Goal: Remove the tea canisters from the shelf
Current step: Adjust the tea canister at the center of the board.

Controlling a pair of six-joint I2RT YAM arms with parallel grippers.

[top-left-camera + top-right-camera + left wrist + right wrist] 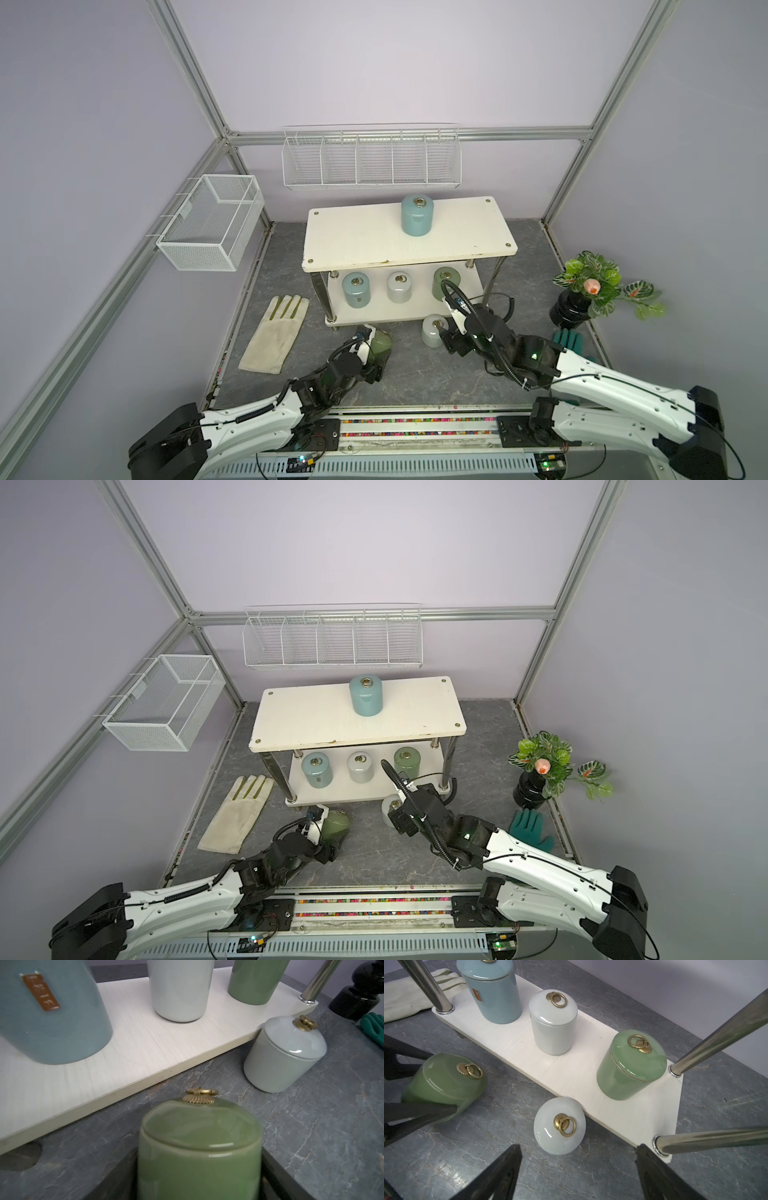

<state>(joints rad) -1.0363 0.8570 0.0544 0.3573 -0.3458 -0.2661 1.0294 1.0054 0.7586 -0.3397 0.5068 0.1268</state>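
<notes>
While the left gripper (374, 354) is clenched around a squat olive green ceramic canister (382, 341) with a brass ring pull, that canister leans tilted in the lower centre of both top views. It is off the low two-tier cream-white board shelf (361, 241) and over the grey slate-patterned floor (415, 378); whether its base touches the floor I cannot tell. To its right in the frame, a squat white ceramic canister (430, 334) stands upright on the floor, just beside the front edge of the shelf's lower board. The right gripper (578, 1145) hovers above this white canister with its jaws spread wide, grasping nothing.

Four canisters stand on the shelf. A pale blue ceramic canister (417, 216) is upright near the back edge of the top board, about its middle. On the lower board, from frame left to right, stand a second pale blue canister (356, 289), a second white canister (399, 286) and a second olive green canister (407, 759), each apart from the next. A cream fabric glove (276, 336) lies flat on the floor at frame left of the shelf.
</notes>
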